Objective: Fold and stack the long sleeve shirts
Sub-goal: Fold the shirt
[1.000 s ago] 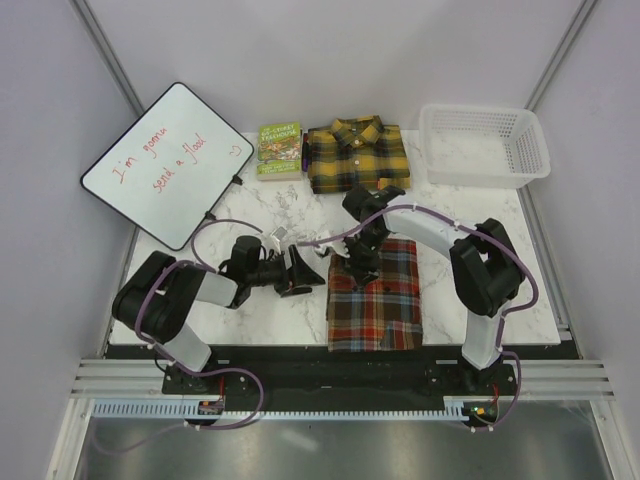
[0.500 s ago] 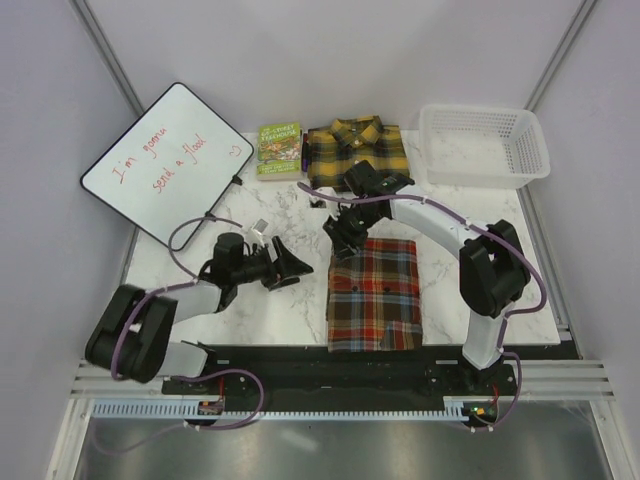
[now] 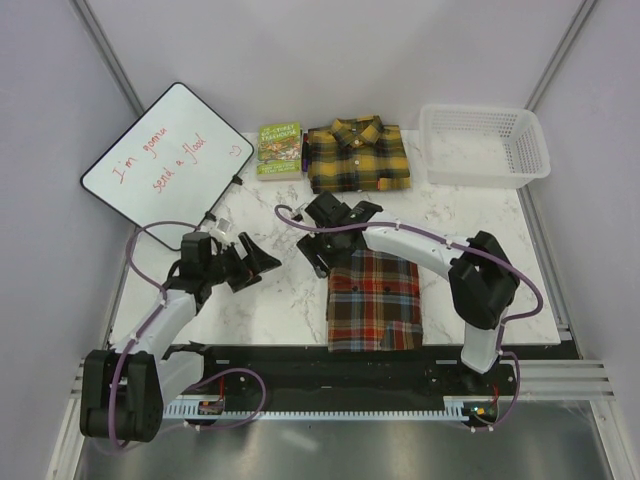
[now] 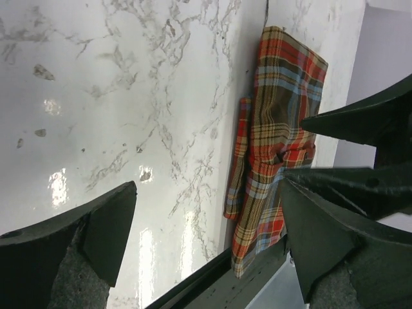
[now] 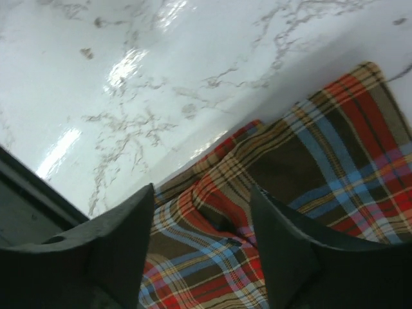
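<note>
Across the white marble table (image 3: 250, 215), grey veins ran beneath bright patches of overhead glare. Pale lilac walls (image 3: 40, 150) closed the cell in on three sides, with slim metal posts (image 3: 105, 50) slanting up at the far corners. A black rail (image 3: 330, 362) ran along the near edge, where both arms were bolted. The red shirt (image 3: 375, 305) lay folded into a flat rectangle at the near middle of the table, its near edge close to the rail. The yellow shirt (image 3: 357, 155) lay folded at the far middle, collar away from the arms, well apart from the red one and not stacked on it. A green book (image 3: 279, 148) sat just beside it on the left, and a white basket (image 3: 485, 145) stood near it on the right. A whiteboard (image 3: 165, 165) with red handwriting lay askew at the far left, hanging past the table's edge. The right gripper (image 5: 203, 199) hung over the far left corner of the red shirt with its jaws spread and nothing pinched between them. Its wrist view showed a narrow folded strip of plaid poking out past the shirt's side. The left gripper (image 4: 209, 193) hovered over bare marble to the left of the red shirt, clear of it, with its fingers released wide and empty.
</note>
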